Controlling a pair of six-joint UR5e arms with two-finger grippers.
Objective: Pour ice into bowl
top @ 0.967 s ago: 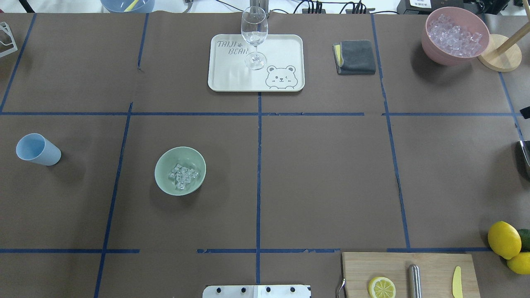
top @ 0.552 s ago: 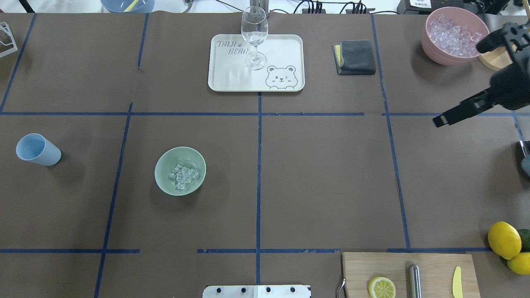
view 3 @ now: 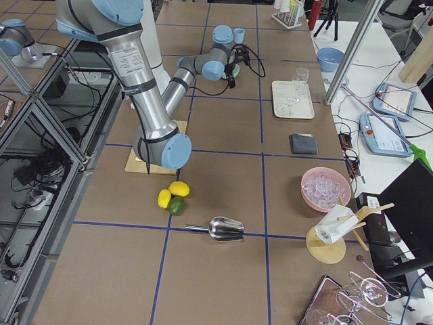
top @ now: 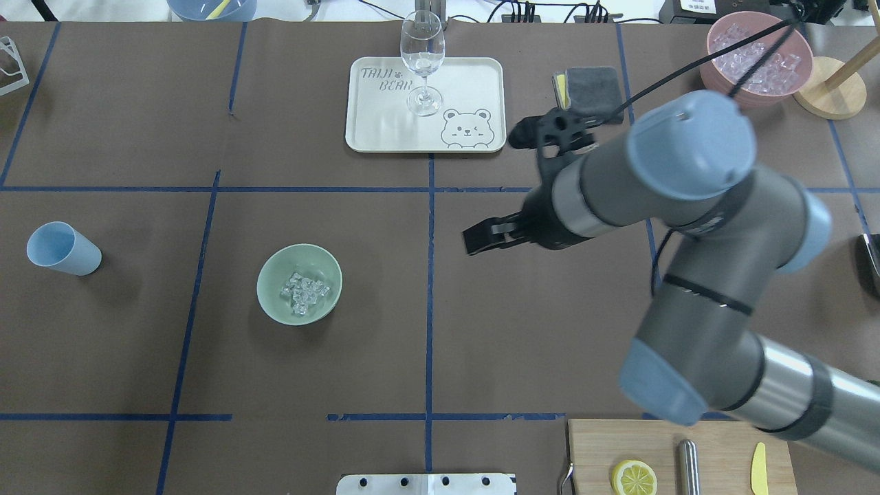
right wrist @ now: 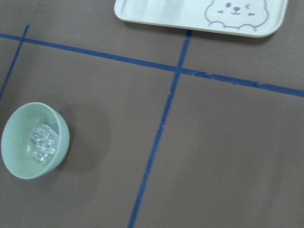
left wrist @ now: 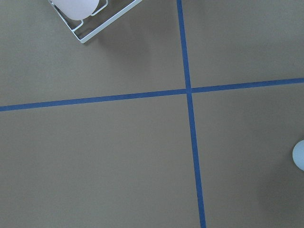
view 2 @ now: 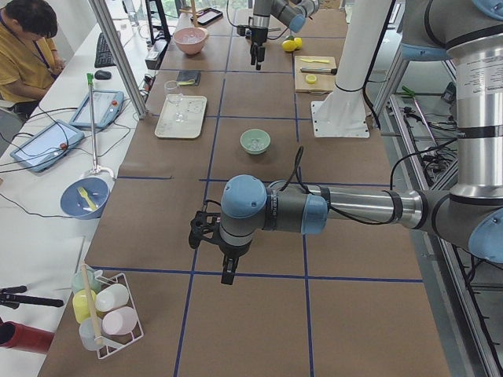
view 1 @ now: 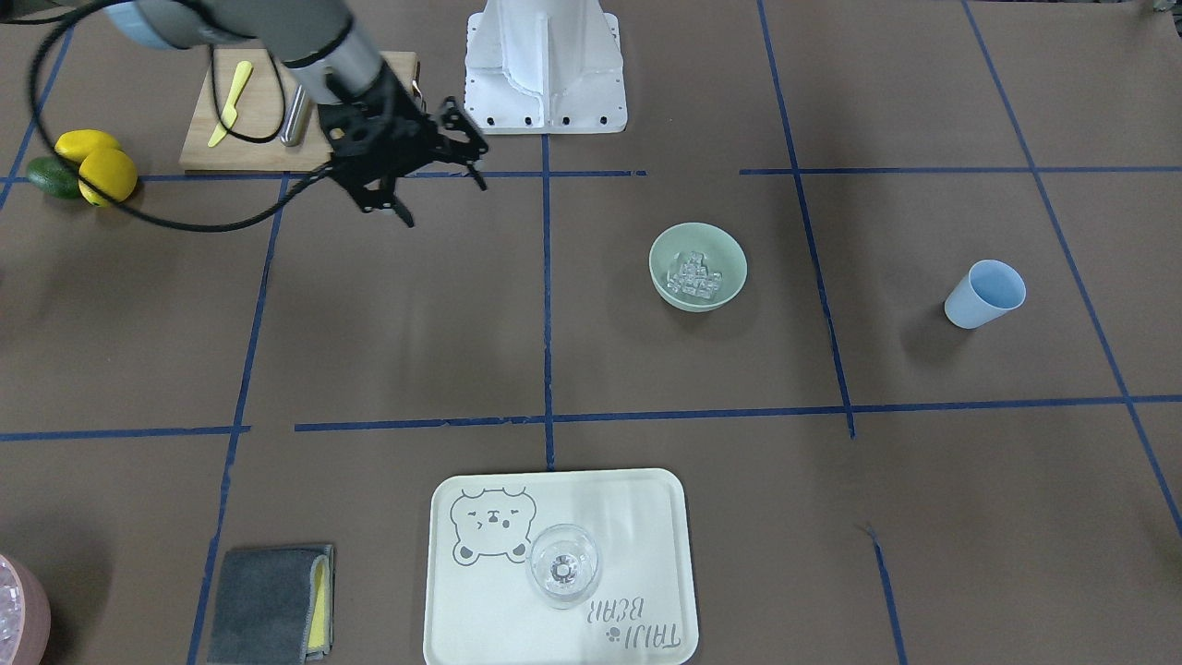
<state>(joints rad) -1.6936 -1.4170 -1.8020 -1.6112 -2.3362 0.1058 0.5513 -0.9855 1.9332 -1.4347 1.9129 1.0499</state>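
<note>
In the sage-green bowl (top: 300,255), clear glassy ice (top: 303,293), small heap

Metal scoop (view 3: 226,229) near lemons (view 3: 178,188)

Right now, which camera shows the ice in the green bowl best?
The overhead exterior view: it looks into the bowl, so the ice shows as separate cubes. Front-facing and right wrist views show them less sharply; exterior left only a tiny bowl; left wrist nothing.
</note>
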